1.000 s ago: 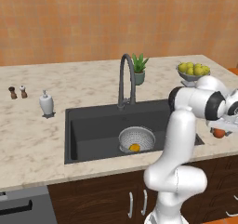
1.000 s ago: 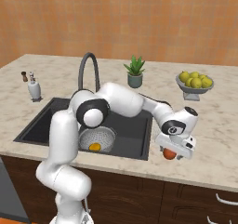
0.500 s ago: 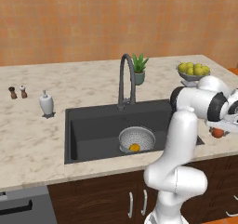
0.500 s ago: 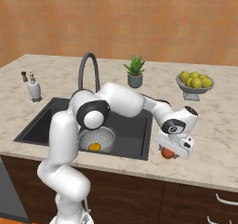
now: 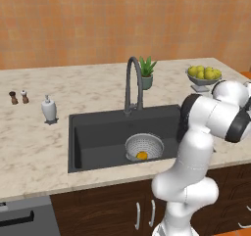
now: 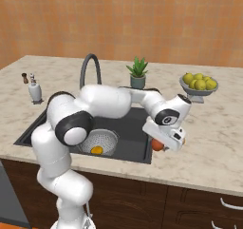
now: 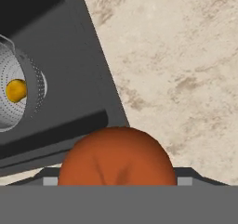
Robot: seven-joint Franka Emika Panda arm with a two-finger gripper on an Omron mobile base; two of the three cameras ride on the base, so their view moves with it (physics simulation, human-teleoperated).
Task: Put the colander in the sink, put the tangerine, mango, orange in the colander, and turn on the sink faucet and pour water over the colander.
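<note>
My gripper is shut on a round reddish-orange fruit, held just above the counter at the sink's right edge. In the hand view this fruit sits between the fingertips of the gripper. The colander stands in the sink and holds a small yellow-orange fruit. Which of tangerine, mango and orange these two are I cannot tell; the remaining one is out of view. The sink faucet arches over the basin, and no water runs from it.
A footed bowl of yellow-green fruit stands at the back right, with a potted plant behind the sink. A white soap dispenser and two small shakers sit to the left. My own arm spans the basin.
The jaws have closed on the reddish-orange fruit. It has risen off the counter and shifted left toward the sink.
</note>
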